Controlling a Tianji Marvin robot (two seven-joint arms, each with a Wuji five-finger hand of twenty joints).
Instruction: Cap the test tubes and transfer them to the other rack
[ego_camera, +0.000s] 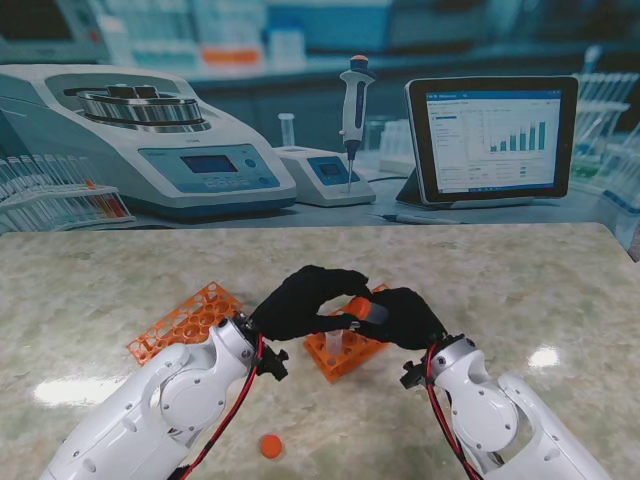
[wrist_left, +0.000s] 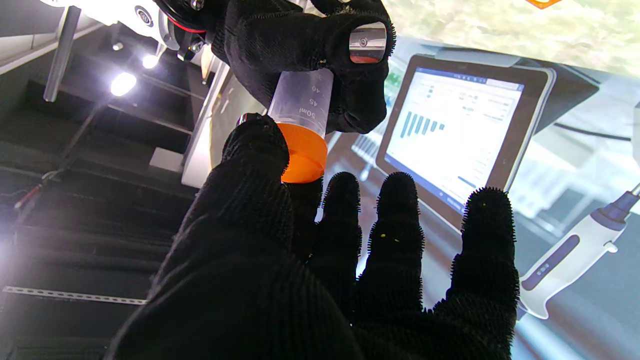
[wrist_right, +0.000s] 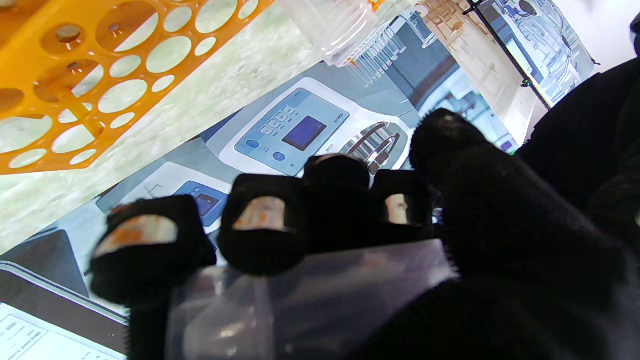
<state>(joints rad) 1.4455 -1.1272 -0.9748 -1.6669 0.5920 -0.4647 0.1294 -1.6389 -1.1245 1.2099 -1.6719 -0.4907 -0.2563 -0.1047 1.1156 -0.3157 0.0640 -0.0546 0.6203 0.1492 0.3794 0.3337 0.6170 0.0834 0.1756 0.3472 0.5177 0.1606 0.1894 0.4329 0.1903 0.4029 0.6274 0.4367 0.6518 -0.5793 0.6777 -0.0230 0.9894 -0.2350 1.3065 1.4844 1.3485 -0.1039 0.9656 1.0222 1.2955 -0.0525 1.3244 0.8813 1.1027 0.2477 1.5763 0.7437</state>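
Note:
My right hand (ego_camera: 405, 318) is shut on a clear 50 ml test tube (wrist_left: 302, 100), held on its side above the orange rack (ego_camera: 345, 352). In the right wrist view its fingers (wrist_right: 260, 225) wrap the tube (wrist_right: 310, 300). My left hand (ego_camera: 300, 300) meets it from the left, with thumb (wrist_left: 255, 155) and forefinger pinching the orange cap (wrist_left: 302, 155) that sits on the tube's mouth. The other left fingers are stretched out. The cap (ego_camera: 357, 305) shows between both hands. A second orange rack (ego_camera: 185, 322) lies flat at the left.
A loose orange cap (ego_camera: 270, 445) lies on the marble table (ego_camera: 520, 290) near me, between the arms. Another clear tube (wrist_right: 330, 25) stands in the rack (wrist_right: 75, 75) in the right wrist view. The backdrop at the table's far edge is a printed lab scene.

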